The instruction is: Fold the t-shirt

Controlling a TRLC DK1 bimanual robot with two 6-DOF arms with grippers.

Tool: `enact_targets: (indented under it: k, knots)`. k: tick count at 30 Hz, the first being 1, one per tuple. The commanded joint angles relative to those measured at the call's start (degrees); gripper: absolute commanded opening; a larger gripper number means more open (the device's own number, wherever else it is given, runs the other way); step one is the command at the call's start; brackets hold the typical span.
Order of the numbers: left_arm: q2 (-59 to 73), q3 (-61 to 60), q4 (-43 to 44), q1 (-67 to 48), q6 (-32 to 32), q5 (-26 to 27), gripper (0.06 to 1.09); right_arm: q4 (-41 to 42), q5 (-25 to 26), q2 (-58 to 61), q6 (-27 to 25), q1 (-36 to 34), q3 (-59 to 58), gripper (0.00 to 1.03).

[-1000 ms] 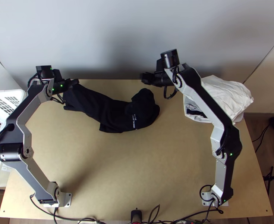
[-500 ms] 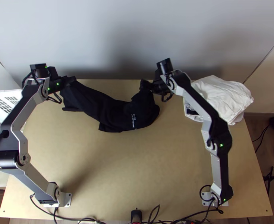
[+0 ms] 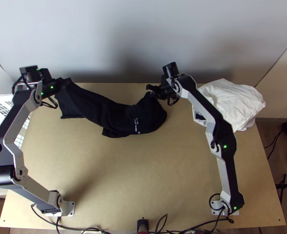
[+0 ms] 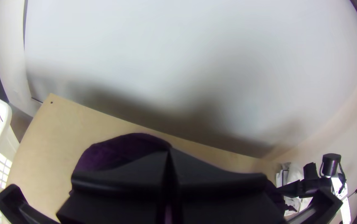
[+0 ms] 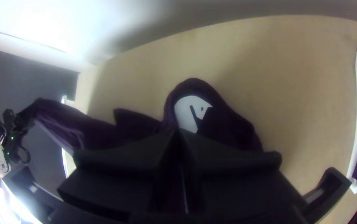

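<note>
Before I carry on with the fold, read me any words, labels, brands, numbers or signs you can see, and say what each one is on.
No text reads clearly enough to quote.
Black t-shirt, top view: small white lettering, too small and blurred to read.
Same t-shirt, right wrist view: white print with dark shapes, no readable letters.

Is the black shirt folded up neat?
No, it's bunched: the shirt lies in a long, uneven strip, one end pinched in the left gripper.
</note>
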Motion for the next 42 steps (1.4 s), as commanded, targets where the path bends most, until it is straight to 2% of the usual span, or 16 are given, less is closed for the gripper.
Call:
enact_targets:
  k: [1, 6, 9, 14, 16, 19, 21, 23, 26, 29, 31, 33, 37, 42]
  knots:
    - [-2.8, 0.4, 0.0, 2.5, -2.6, 1.1, 0.09, -1.6, -1.9, -5.9, 0.3, -0.9, 1.2, 0.04]
    - [-6.6, 4.7, 0.4, 4.7, -11.0, 5.5, 0.09, -1.5, -1.9, -15.0, -0.8, -0.6, 1.3, 0.03]
    - [-11.8, 7.2, 2.9, 4.6, -13.7, 5.7, 0.09, -0.9, -1.2, -22.1, -5.5, 0.0, 0.5, 0.03]
    - [-21.8, 7.6, 10.6, 4.1, -15.2, 6.0, 0.09, 5.5, -0.1, -36.1, -7.1, -0.2, -0.5, 0.03]
    - [-25.1, 7.8, 10.7, 4.1, -16.2, 6.1, 0.09, 8.8, 2.0, -42.5, -7.1, 0.0, -3.5, 0.03]
    - [-30.2, 6.1, 10.3, 4.8, -18.1, 9.2, 0.09, 15.4, 2.1, -52.5, -6.7, 0.9, -10.7, 0.03]
    - [-35.0, 3.2, 10.0, 5.6, -19.5, 11.7, 0.09, 17.9, 2.1, -58.8, -5.1, 2.1, -15.2, 0.03]
    - [-40.5, 0.2, 9.9, 7.0, -21.8, 16.8, 0.09, 18.8, 2.0, -64.1, -2.6, 3.6, -18.8, 0.03]
    - [-48.1, -5.1, 7.5, 8.0, -23.4, 23.2, 0.09, 18.4, 1.3, -70.5, 6.2, 5.4, -25.1, 0.03]
    - [-53.3, -13.6, 4.0, 9.0, -22.4, 26.4, 0.09, 17.2, -1.6, -75.2, 14.4, 1.5, -34.8, 0.03]
    - [-55.4, -20.0, 1.1, 10.7, -19.6, 27.3, 0.09, 15.1, -1.4, -76.7, 14.7, 0.9, -41.2, 0.03]
    - [-56.3, -27.7, 0.4, 11.4, -17.5, 27.4, 0.09, 13.2, -1.4, -76.8, 19.0, -2.6, -48.3, 0.03]
    - [-53.9, -42.6, 0.3, 12.0, -13.7, 27.3, 0.09, 12.1, -1.7, -73.1, 22.9, -8.1, -62.7, 0.03]
    - [-46.6, -49.6, 0.4, 12.8, -9.3, 25.4, 0.09, 12.7, -1.7, -64.4, 22.9, -9.4, -72.4, 0.03]
